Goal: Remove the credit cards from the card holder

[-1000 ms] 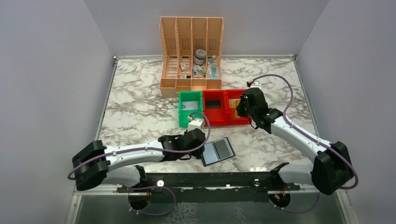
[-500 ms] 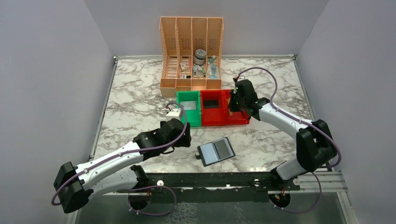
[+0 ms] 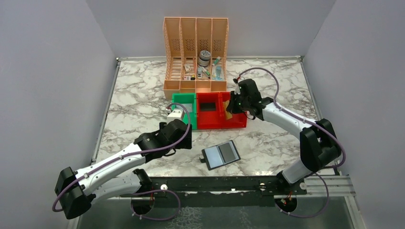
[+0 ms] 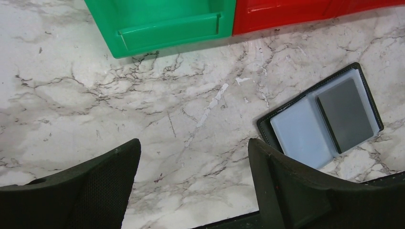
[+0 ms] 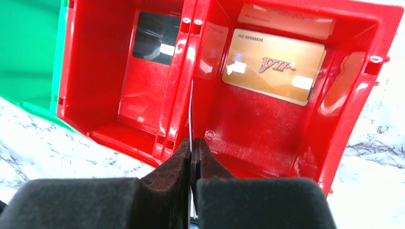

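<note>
Above the divider (image 5: 184,95) of the red bin (image 5: 356,90), the right gripper (image 5: 191,144) pinches a thin card (image 5: 191,105) edge-on and should shift toward 3 o'clock before releasing, while the left gripper (image 4: 193,157) gapes empty at 9 o'clock of the open card holder (image 4: 320,119).

Print on a gold card

The gold card (image 5: 274,65) in the red bin (image 5: 356,90) reads "VIP" in slanted letters, with "NO.88888838" in small print near its top edge. The pale shape (image 5: 285,20) behind it is its reflection in the glossy bin wall.
</note>
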You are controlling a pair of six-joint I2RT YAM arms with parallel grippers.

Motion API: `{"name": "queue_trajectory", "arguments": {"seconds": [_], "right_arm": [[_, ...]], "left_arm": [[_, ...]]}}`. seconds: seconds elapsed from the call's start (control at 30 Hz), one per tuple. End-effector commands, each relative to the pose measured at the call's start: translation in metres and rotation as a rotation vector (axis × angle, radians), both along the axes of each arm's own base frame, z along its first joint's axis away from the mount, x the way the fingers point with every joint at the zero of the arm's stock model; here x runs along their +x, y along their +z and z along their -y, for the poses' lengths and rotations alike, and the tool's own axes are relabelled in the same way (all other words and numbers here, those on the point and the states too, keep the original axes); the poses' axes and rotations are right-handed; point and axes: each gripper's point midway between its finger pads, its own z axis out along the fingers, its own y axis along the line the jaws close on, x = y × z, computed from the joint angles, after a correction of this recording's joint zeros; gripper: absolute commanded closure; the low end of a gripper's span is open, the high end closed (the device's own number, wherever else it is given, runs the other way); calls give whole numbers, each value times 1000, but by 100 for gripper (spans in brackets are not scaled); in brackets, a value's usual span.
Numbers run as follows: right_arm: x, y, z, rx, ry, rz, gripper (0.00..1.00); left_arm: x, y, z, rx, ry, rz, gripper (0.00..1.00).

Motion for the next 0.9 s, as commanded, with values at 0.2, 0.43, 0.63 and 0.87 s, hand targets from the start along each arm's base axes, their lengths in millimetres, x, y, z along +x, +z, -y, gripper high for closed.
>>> {"name": "queue_trajectory", "arguments": {"seconds": [0.2,0.43,0.63,0.87], "right_arm": [[46,27,27,-234,87,417,99],[46,34,9,-395,461,772,99],[50,29,18,-572,577,881,99],[47,4,19,-688,746,898,99]], "left_arm": [[6,9,-13,-9,71,20,14],[8,11,-8,-38,45,43,13],[9,10,-9,-48,54,56,13],[11,25,3,-121,31,80,13]]}}
